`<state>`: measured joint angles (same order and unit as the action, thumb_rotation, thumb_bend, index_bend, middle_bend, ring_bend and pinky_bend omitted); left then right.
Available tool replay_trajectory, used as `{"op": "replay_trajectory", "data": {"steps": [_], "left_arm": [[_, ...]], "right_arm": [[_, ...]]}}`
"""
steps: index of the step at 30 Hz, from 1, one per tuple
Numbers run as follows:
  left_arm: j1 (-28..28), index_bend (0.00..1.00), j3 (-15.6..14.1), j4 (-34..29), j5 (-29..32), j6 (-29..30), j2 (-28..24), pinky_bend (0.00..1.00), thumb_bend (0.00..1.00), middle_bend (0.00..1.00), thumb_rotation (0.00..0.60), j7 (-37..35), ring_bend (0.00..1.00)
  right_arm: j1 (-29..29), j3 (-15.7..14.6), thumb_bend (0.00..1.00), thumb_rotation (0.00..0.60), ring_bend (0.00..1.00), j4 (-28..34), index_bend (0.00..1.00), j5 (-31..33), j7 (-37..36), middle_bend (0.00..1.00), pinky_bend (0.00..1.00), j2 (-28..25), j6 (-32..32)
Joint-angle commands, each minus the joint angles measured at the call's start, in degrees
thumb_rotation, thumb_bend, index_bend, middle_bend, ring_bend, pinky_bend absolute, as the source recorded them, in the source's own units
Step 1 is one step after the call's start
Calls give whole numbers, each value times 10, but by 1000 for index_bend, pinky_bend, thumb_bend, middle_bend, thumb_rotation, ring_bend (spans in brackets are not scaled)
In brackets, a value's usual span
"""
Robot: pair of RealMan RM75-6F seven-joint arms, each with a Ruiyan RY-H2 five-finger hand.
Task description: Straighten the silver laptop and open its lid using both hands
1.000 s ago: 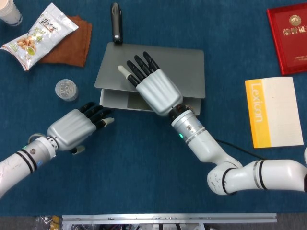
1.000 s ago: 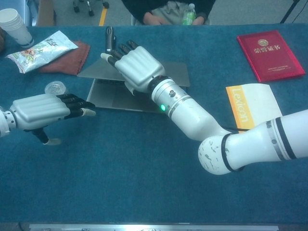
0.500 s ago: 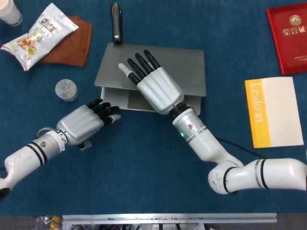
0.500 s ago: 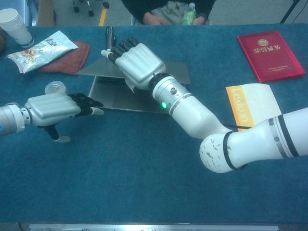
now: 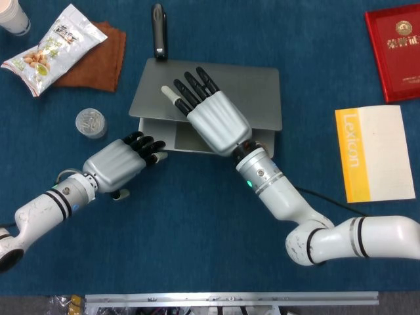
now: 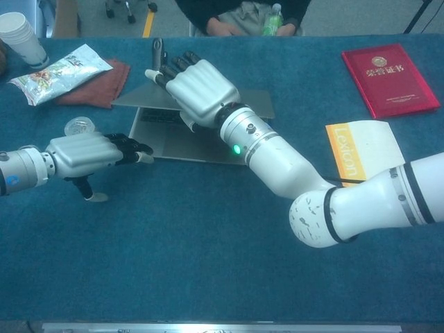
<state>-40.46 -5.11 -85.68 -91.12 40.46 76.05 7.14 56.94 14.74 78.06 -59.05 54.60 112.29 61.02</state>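
Silver laptop (image 5: pixel 252 98) at mid-table on the blue felt-like table cover (image 5: pixel 197 249), lid raised a crack, keyboard deck showing along the near and left edge. Right hand (image 5: pixel 209 115) laid flat across the lid, dark fingers spread toward the far left corner; thumb side tucked at the lid's near edge, grip under it impossible to tell. Left hand (image 5: pixel 121 159) low beside the laptop's near left corner, fingers extended and close together, tips at the edge of the base, nothing held; thumb pointing down toward the table cover.

Readable print: "Lexicon" down the yellow band of a white booklet (image 5: pixel 374 152) at right. Gold emblem and characters, too small to read, on a glossy red booklet (image 5: pixel 394 52). Crinkly snack packet (image 5: pixel 56 46) with printed nuts over a brown folded cloth (image 5: pixel 98 62). Round clear lidded tub (image 5: pixel 90 123) near the left hand. Black oblong device (image 5: pixel 158 29) just beyond the lid. White paper cup (image 6: pixel 19 36) at the far left corner.
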Motion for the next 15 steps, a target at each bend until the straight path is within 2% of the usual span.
{"op": "replay_trajectory", "data": {"steps": [1,15], "left_arm": [[-1,0,-2,0,2,0,1,28,227,0,600,2,0],[-6,0,-14,4,14,-3,8,27,227,0,600,12,0]], "right_arm": [[-1,-1,487,576,14,0,0,1,0,103,64,-2,1],[-7,-2,487,580,14,-4,0,9,-3,103,64,-17,8]]}}
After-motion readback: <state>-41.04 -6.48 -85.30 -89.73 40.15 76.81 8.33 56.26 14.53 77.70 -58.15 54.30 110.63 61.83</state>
